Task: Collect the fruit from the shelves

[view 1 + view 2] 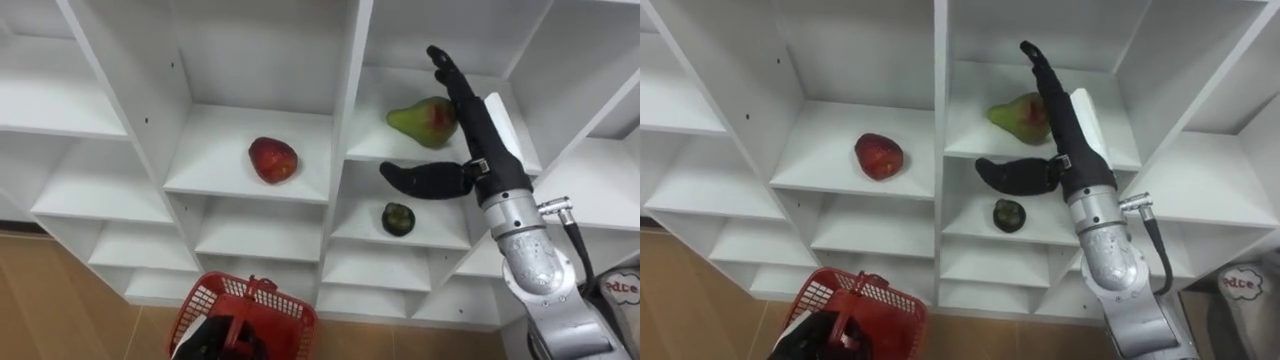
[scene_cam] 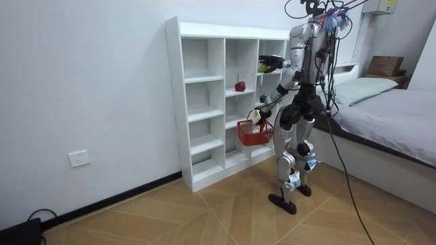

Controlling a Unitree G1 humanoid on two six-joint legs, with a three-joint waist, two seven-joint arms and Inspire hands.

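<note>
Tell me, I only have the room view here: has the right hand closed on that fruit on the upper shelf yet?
Observer: No. The right hand is open, its fingers straight up alongside the pear on its right side and the thumb spread out below the shelf edge.
Operator: Anything else in that column?
Observer: Yes, a small dark green fruit sits on the level directly under the pear.
Operator: And the basket?
Observer: The left hand is curled round the handle of the red basket, down and left of the apple.
</note>
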